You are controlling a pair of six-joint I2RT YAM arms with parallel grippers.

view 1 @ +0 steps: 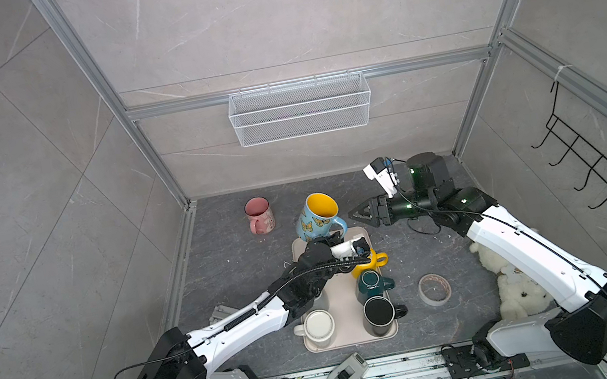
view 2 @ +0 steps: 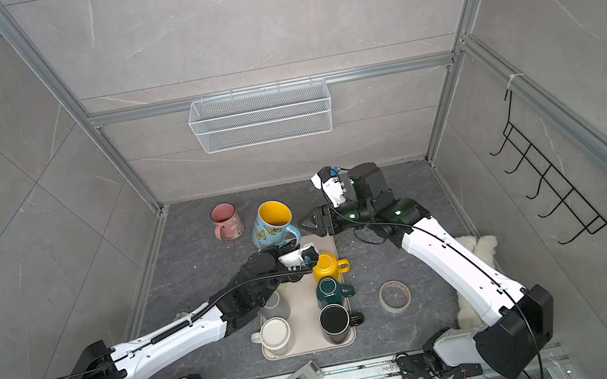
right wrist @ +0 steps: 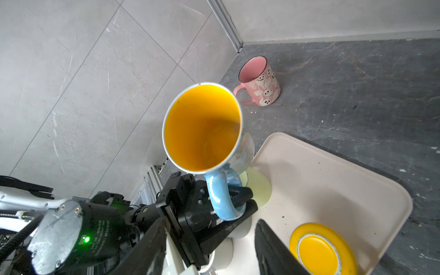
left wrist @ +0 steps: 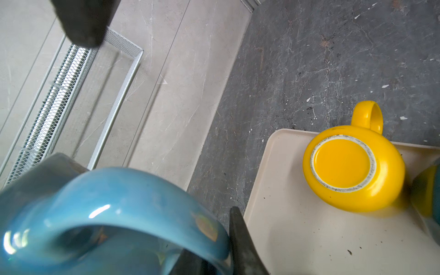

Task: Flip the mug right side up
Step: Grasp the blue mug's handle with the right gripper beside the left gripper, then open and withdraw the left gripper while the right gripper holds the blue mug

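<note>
The mug is blue with butterflies and a yellow inside. It hangs over the far end of the beige tray, mouth up and tilted slightly. My left gripper is shut on its blue handle from below. In the right wrist view the mug's yellow mouth faces the camera. My right gripper stands open just right of the mug, apart from it, nothing between its fingers.
A yellow mug sits bottom up on the tray, with a green mug, a black mug and a white mug. A pink mug stands upright at the back left. A tape roll and a plush toy lie to the right.
</note>
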